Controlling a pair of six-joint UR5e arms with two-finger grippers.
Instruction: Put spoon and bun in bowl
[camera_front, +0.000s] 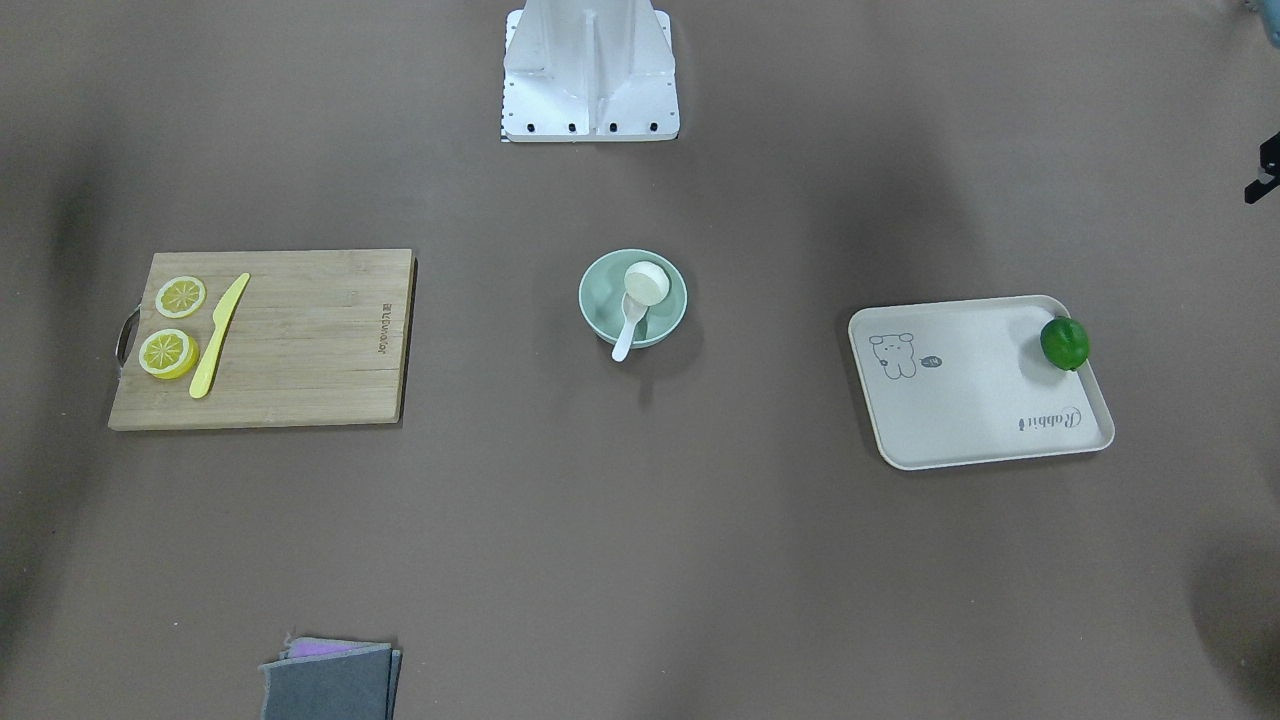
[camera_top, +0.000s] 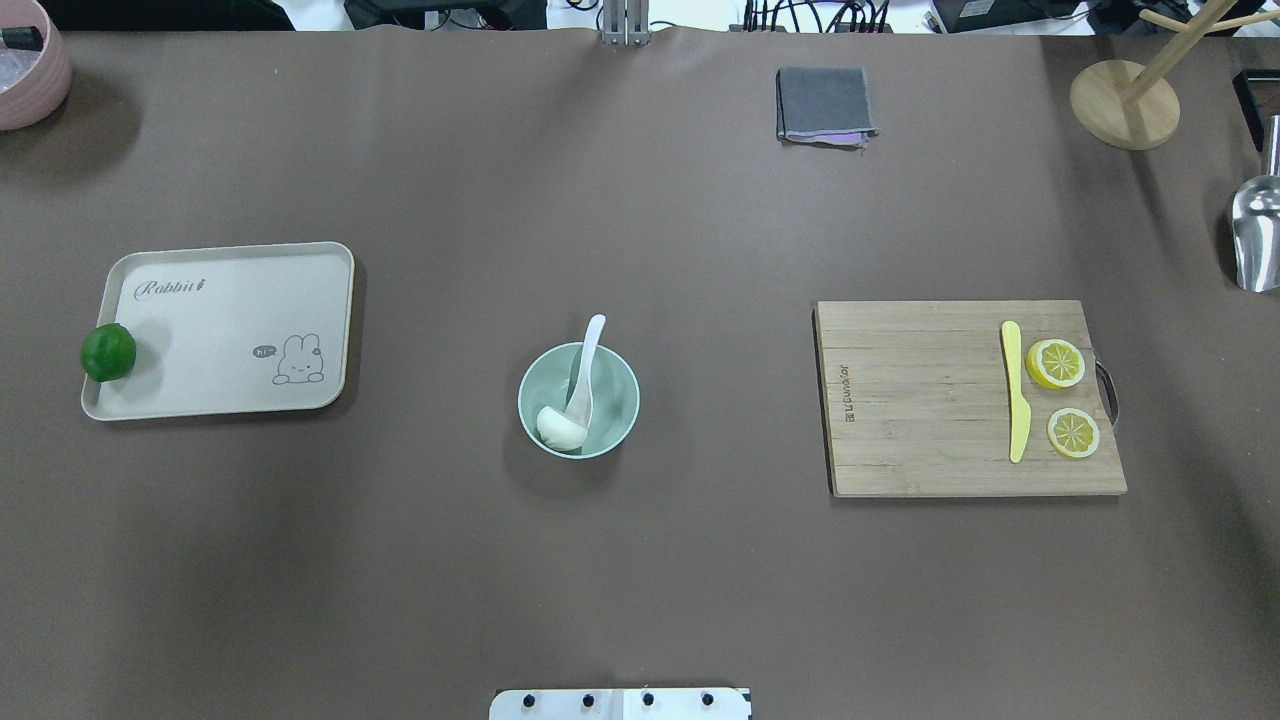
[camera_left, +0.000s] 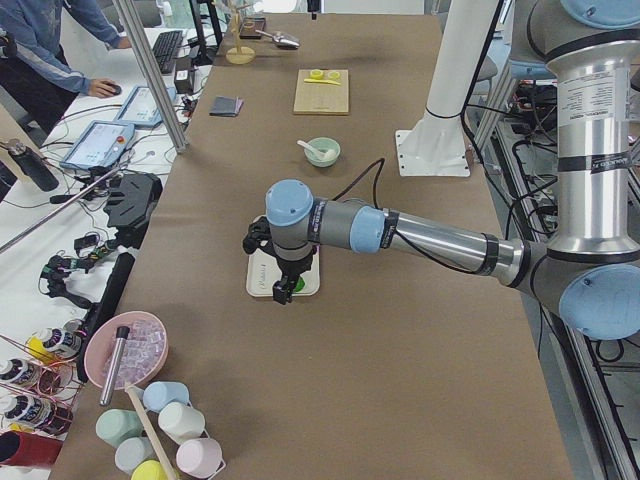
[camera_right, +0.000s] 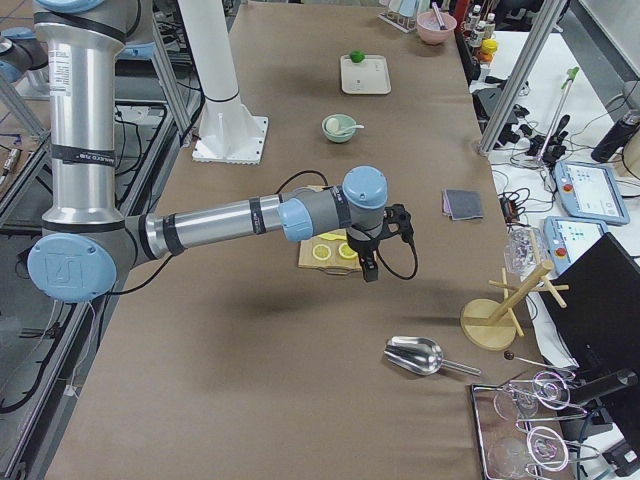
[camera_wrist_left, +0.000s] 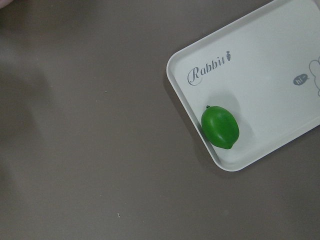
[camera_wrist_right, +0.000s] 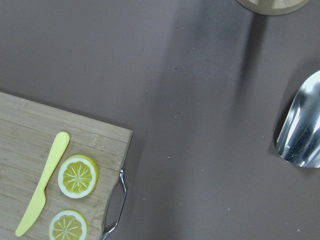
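The pale mint-green bowl (camera_front: 592, 300) stands at the table's middle. The white bun (camera_front: 648, 283) lies inside it, tipped on its side. The white spoon (camera_front: 628, 325) rests in the bowl with its scoop beside the bun and its handle over the rim. The overhead view shows the same bowl (camera_top: 618, 395), bun (camera_top: 558, 428) and spoon (camera_top: 587, 360). My left gripper (camera_left: 283, 290) hangs above the cream tray, far from the bowl. My right gripper (camera_right: 370, 270) hangs above the cutting board. I cannot tell whether either is open or shut.
A cream tray (camera_front: 980, 400) holds a green lime (camera_front: 1064, 343). A wooden cutting board (camera_front: 300, 340) carries a yellow knife (camera_front: 218, 335) and two lemon slices. A folded grey cloth (camera_front: 330, 680), a metal scoop (camera_top: 1258, 235) and a wooden stand (camera_top: 1124, 104) sit near the edges.
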